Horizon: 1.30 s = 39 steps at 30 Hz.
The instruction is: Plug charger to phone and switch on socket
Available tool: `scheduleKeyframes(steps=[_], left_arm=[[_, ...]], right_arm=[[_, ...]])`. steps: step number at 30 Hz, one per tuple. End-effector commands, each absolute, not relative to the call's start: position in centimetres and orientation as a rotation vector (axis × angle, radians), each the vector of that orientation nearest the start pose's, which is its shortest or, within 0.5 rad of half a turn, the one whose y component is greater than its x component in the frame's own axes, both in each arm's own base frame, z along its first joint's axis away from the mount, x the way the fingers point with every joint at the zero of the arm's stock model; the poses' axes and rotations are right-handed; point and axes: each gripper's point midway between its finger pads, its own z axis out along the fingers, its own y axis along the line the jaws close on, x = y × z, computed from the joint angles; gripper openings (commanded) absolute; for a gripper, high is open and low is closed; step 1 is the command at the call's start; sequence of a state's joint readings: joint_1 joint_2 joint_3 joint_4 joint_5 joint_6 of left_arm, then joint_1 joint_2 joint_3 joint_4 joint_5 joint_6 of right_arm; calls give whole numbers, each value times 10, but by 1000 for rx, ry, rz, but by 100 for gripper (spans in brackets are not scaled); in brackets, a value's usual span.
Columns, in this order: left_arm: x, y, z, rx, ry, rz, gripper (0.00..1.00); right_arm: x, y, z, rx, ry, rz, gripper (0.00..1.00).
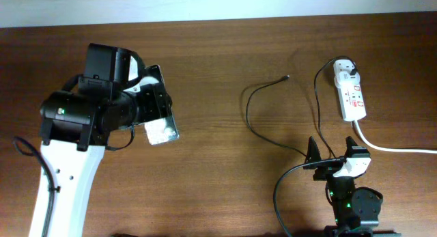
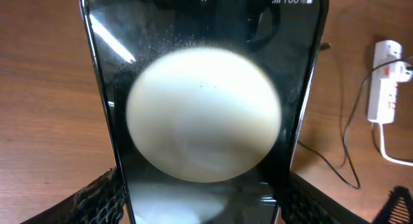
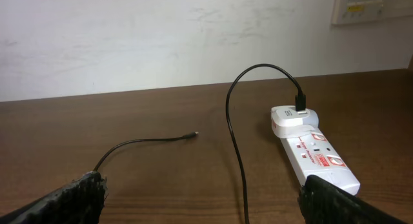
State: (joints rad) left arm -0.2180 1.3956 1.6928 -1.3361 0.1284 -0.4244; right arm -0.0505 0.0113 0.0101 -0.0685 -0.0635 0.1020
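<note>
My left gripper (image 1: 156, 114) is shut on the phone (image 1: 162, 131) and holds it above the left of the table. In the left wrist view the phone (image 2: 203, 121) fills the frame between the two fingers (image 2: 203, 208), with a large pale reflection on its glossy screen. The charger's black cable (image 1: 250, 107) runs from its plug head (image 1: 351, 71) in the socket (image 1: 351, 97) to a free tip (image 1: 285, 78) lying on the table. My right gripper (image 1: 333, 152) is open and empty, just near of the socket (image 3: 317, 154). The cable tip (image 3: 193, 134) lies ahead of it to the left.
The strip's thick white cord (image 1: 392, 148) runs off to the right edge. The charger cable loops across the wood table (image 1: 225, 189) between both arms and passes close to the right gripper. A white wall (image 3: 161, 37) stands behind the table.
</note>
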Motion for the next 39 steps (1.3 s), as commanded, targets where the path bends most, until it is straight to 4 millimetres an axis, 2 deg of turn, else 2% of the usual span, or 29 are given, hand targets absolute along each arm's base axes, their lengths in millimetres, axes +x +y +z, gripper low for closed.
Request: scheduleKeyframes(steps=[1,4,6,12,13,16,18,26,34,39], left_arm=[[299,-98,308,-212,2601,-474,62],[296,-98,303,-318,2627,-492,63],[298,-98,291,-328,2667,-479,62],[318,-108,220,-384,2911,-430,62],[321,-117,204,-377,2974,-476,61],[322,-130,179,-356,3080,-556,62],[325,-146,176,-327,3089,-693,61],[332,-155,177,-311,3062,-771,61],[335,-169,133,-383,3201,-867,61],[332,-172,132,-400,3221,-910,61]], right_arm=[[246,-2,156,79,1646,88,99],[246,-2,156,79,1646,88,99],[246,-2,156,79,1646,88,99],[246,-2,156,79,1646,88,99],[246,-2,156,79,1646,88,99],[246,-2,156,79,1646,88,99],[246,-2,156,79,1646,88,99],[246,-2,156,79,1646,88,99],[246,-2,156,79,1646,88,99],[246,-2,156,79,1646,88,99]])
